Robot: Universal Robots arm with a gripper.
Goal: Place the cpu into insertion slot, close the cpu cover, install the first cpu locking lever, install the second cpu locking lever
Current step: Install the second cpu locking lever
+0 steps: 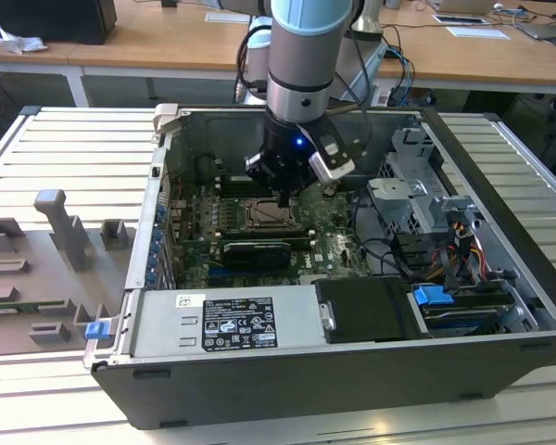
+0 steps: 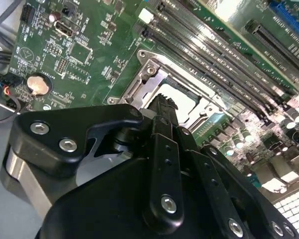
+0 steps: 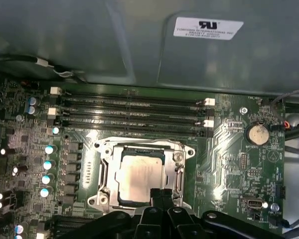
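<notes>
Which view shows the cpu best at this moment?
The first wrist view: the cpu lies face-up, framed by the cpu cover, its near edge hidden by the end effector. The second wrist view shows a pale sliver past the fingers. The exterior view shows the insertion slot small, under the arm.

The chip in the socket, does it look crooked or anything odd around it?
Nothing stands out. The chip lies flat and square in the socket, with the metal cover framing it. The gripper sits at the socket's edge, fingertips together, holding nothing.
</notes>
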